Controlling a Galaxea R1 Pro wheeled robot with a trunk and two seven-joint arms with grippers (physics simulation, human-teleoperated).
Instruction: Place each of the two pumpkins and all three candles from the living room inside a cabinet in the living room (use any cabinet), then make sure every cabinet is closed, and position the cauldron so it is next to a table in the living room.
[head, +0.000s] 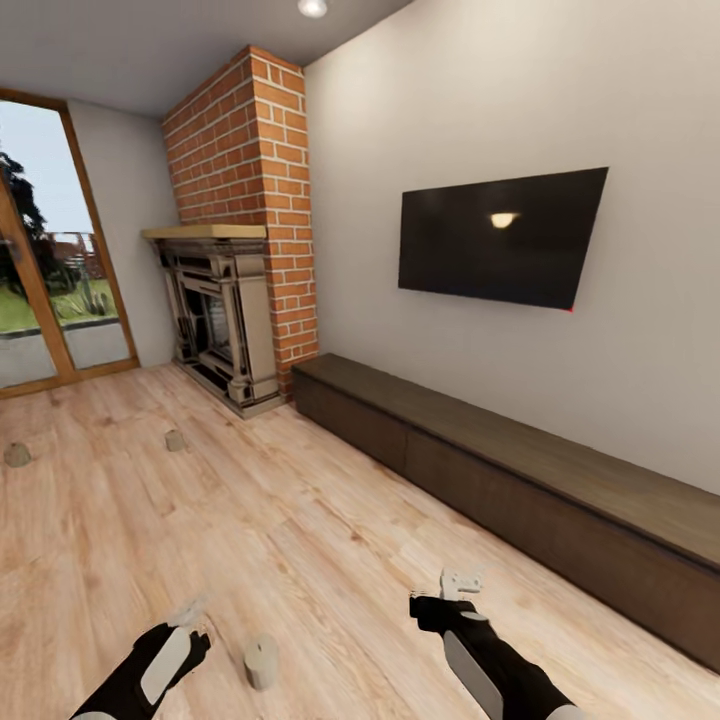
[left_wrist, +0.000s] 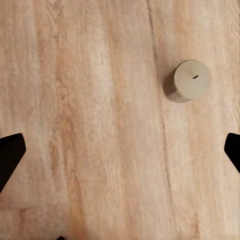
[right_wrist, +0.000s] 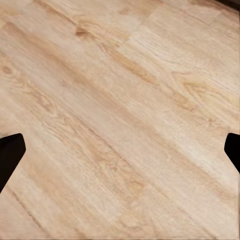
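**Both claws spread over bare floor, candles scattered on the planks**

Left claw (head: 190, 612) hangs low over the wooden floor (head: 250, 530) at the near edge of the head view, its two fingers spread wide with nothing between them; in its wrist view the dark fingertips (left_wrist: 11, 155) stand far apart at the two sides of the frame. Right claw (head: 460, 585) is likewise spread and empty, hovering over bare planks (right_wrist: 120, 120), with its dark fingertips (right_wrist: 10, 155) also well apart.

One candle (head: 262, 661), a stubby grey-beige cylinder, stands upright on the floor between the two arms, nearer the left claw but not touching it. The left wrist view shows this candle (left_wrist: 187, 81) from above, its wick hole visible in the flat top, lying off to one side of the gap between the fingers rather than inside it.

Two more candles rest farther out on the floor toward the glass door (head: 50, 290): one candle (head: 175, 440) in front of the fireplace (head: 220, 320), the other candle (head: 16, 455) near the floor's left edge as the head camera sees it.

The long, low dark brown cabinet (head: 480, 470) runs along the right-hand wall beneath the television (head: 500, 238), one end close beside the brick chimney (head: 250, 180). All its visible flat fronts sit flush and closed. The right claw is near the cabinet's front but clear of it.
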